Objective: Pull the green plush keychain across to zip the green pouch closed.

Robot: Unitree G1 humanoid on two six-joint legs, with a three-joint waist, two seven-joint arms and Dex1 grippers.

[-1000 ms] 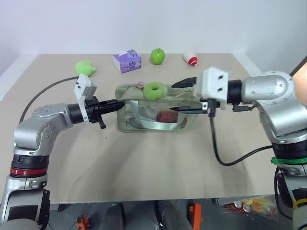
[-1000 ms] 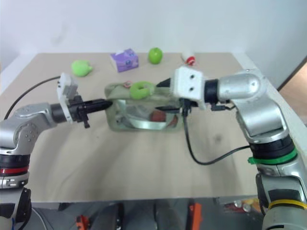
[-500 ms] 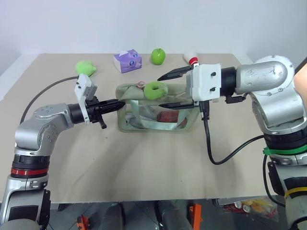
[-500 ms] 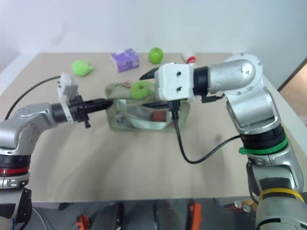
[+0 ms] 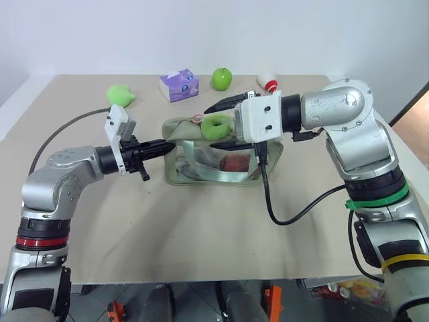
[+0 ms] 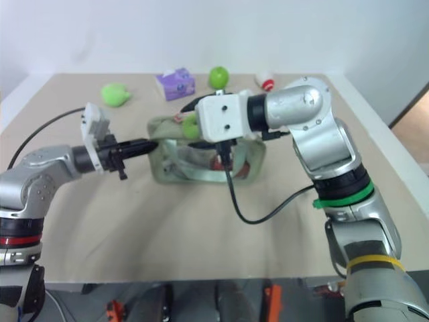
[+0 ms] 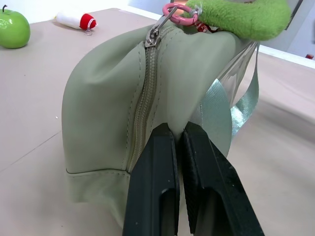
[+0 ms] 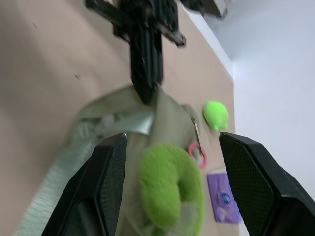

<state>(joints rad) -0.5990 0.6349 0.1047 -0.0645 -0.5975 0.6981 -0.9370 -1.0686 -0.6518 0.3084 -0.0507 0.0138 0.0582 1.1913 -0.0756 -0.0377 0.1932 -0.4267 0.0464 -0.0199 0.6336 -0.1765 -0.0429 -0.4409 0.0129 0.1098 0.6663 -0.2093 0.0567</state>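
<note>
The green pouch (image 5: 201,161) lies mid-table with its clear window side facing me. The green plush keychain (image 5: 216,126) rests on top of it, hooked by a pink clasp (image 7: 174,10) to the zipper pull. My left gripper (image 5: 167,144) is shut on the fabric at the pouch's left end, just beside the zipper (image 7: 147,98). My right gripper (image 5: 214,127) reaches in from the right, open, with one finger (image 8: 106,187) on each side of the keychain (image 8: 170,189); the jaws are not closed on it.
Along the far edge sit a lime plush lump (image 5: 120,94), a purple tissue box (image 5: 178,86), a green apple (image 5: 220,78) and a small white-and-red object (image 5: 267,82). Something red (image 5: 234,163) shows inside the pouch. The right arm's cable (image 5: 295,208) hangs over the table.
My right gripper has swung left over the pouch and rolled, so its open fingers now straddle the keychain. The left gripper has kept its grip in place.
</note>
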